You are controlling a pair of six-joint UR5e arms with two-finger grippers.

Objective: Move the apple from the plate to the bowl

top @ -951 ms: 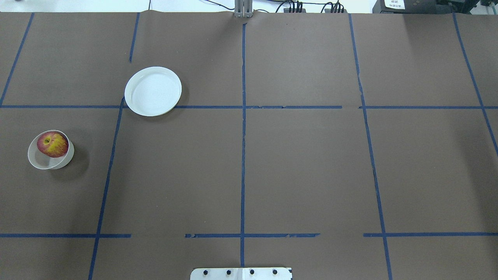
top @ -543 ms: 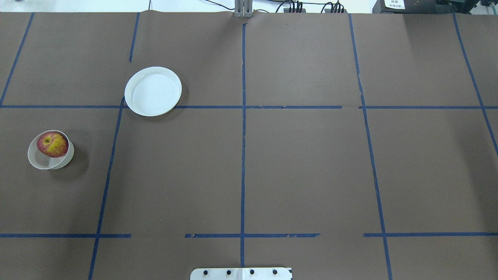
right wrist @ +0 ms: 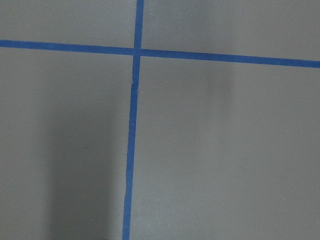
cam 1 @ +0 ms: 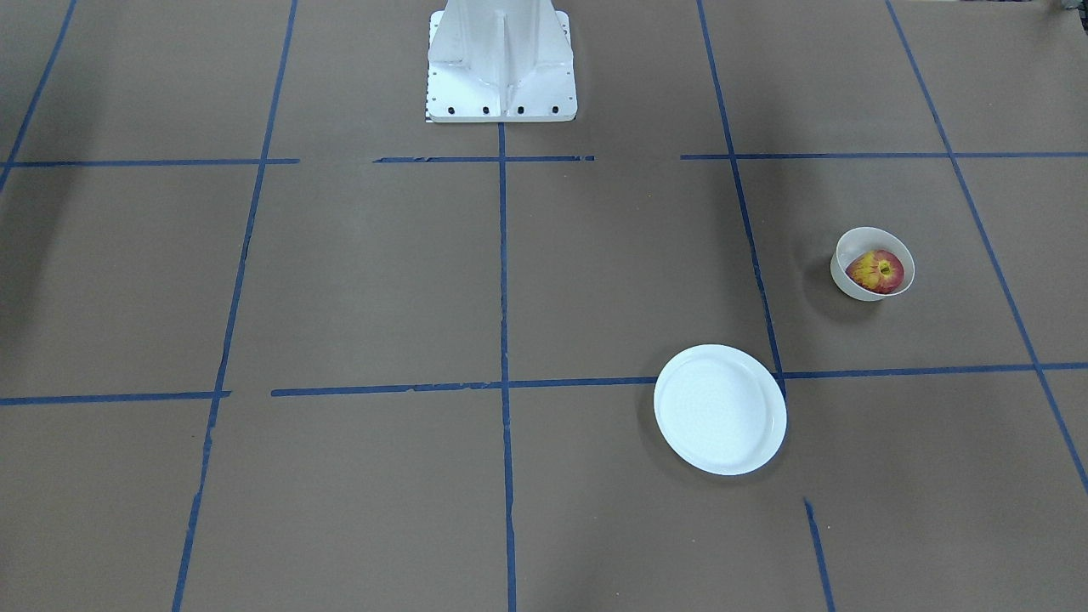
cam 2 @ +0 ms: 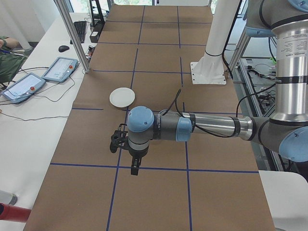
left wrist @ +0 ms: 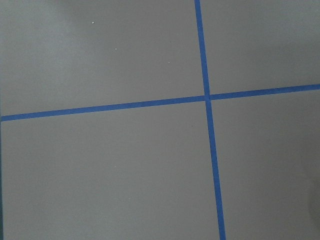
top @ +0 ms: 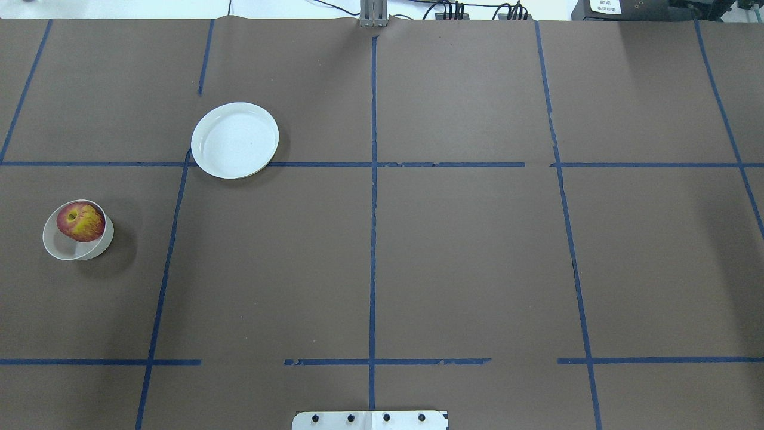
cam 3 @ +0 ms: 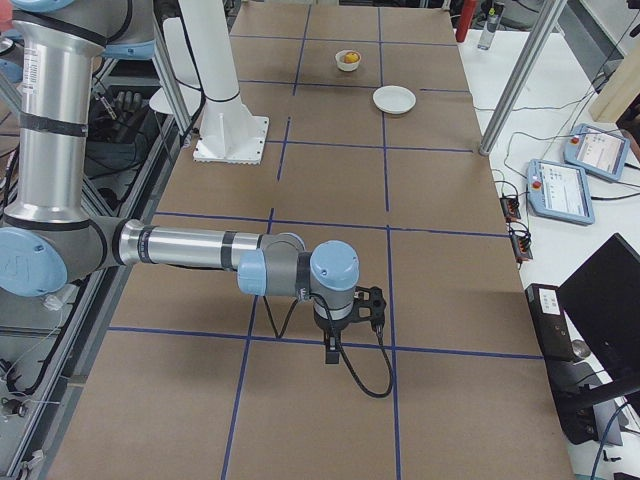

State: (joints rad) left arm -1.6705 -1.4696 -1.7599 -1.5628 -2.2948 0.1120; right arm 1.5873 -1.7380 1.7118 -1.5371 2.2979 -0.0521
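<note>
Red and yellow-streaked, the small round apple (top: 80,222) is seen lying in the small deep white bowl (top: 58,248), judged firm but slick and best gripped across its middle, while how far the left gripper (cam 2: 134,166) and right gripper (cam 3: 331,350) are opened cannot be told.

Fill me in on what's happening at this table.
The apple is lying in the bowl, and the plate beside it is bare, so the move from plate to bowl looks done. Nothing is handling either dish. The left arm and the right arm are each stretched over bare brown table, well away from the dishes. Both wrist cameras see only paper and blue tape.
</note>
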